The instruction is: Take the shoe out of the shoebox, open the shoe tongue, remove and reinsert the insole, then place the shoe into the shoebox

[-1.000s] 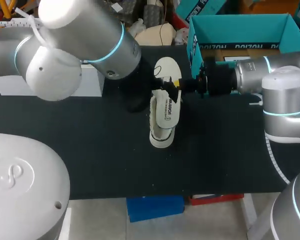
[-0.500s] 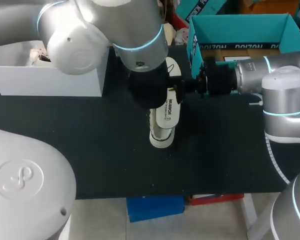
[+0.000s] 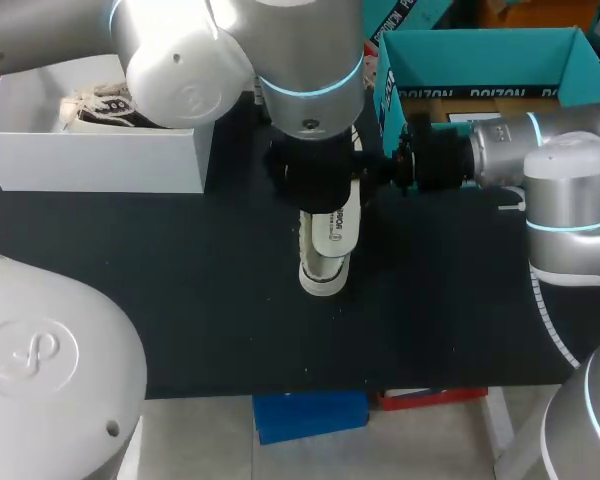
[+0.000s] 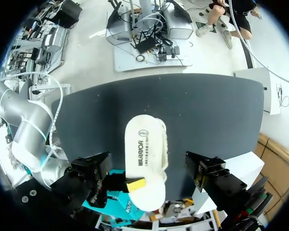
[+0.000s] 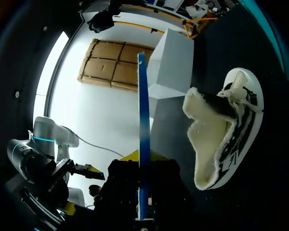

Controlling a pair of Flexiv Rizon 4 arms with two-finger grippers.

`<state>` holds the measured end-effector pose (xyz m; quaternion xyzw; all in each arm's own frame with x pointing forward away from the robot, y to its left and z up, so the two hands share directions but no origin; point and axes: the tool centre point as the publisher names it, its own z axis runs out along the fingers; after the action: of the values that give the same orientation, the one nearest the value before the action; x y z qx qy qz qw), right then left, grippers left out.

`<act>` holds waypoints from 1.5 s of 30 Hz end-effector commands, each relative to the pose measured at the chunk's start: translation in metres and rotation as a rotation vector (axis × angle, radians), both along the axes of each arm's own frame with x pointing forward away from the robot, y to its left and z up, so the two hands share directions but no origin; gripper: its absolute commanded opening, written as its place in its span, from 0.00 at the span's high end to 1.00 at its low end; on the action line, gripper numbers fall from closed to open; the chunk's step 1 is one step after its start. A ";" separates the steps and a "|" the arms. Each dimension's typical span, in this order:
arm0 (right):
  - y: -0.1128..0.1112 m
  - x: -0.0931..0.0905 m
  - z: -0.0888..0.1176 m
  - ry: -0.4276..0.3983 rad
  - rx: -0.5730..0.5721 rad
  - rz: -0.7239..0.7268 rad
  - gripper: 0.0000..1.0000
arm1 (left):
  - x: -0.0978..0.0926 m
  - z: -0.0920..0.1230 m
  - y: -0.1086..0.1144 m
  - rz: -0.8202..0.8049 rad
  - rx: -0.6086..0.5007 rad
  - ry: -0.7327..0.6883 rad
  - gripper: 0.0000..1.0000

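Note:
A white shoe (image 3: 324, 272) lies on the black table (image 3: 180, 290), and in the right wrist view the shoe (image 5: 221, 139) shows its fleece lining, off to one side of the gripper. My right gripper (image 3: 366, 178) comes in from the right, shut on one long side of a white printed insole (image 3: 333, 226) held just over the shoe. That insole (image 5: 143, 120) shows edge-on as a blue strip rising from between the right gripper (image 5: 142, 185) fingers. My left gripper (image 4: 149, 168) hangs directly above the insole (image 4: 144, 159), its fingers wide open either side. The left wrist hides it in the head view.
A teal shoebox (image 3: 480, 60) stands open at the back right, behind my right arm. A white box (image 3: 100, 160) at the back left holds another shoe (image 3: 95, 105). Bare table lies to the front and left of the shoe.
My left arm has swung right until its wrist is over the shoe and insole, covering what lay behind them. The right gripper has stayed put with the insole.

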<state>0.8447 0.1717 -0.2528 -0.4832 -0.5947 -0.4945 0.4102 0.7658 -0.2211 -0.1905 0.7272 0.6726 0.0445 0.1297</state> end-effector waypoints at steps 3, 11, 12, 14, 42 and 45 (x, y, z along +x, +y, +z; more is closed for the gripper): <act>0.001 0.000 0.000 0.001 -0.002 -0.002 1.00 | 0.018 -0.006 -0.002 0.010 -0.013 0.009 0.00; 0.001 0.000 0.000 0.001 -0.002 -0.002 1.00 | 0.056 -0.002 -0.005 0.024 -0.019 0.009 0.00; 0.001 0.000 0.000 0.001 -0.002 -0.002 1.00 | 0.062 -0.001 -0.005 0.027 -0.017 0.002 0.00; 0.001 0.000 0.000 0.001 -0.002 -0.002 1.00 | 0.074 0.001 -0.006 0.023 -0.014 -0.004 0.00; 0.001 0.000 0.000 0.001 -0.002 -0.002 1.00 | 0.180 -0.005 -0.018 0.076 0.005 -0.016 0.00; 0.001 0.000 0.000 0.001 -0.002 -0.002 1.00 | 0.173 -0.003 -0.016 0.078 0.005 -0.017 0.00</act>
<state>0.8447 0.1717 -0.2528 -0.4832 -0.5947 -0.4945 0.4102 0.9449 -0.2392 -0.1956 0.7010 0.6993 0.0543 0.1290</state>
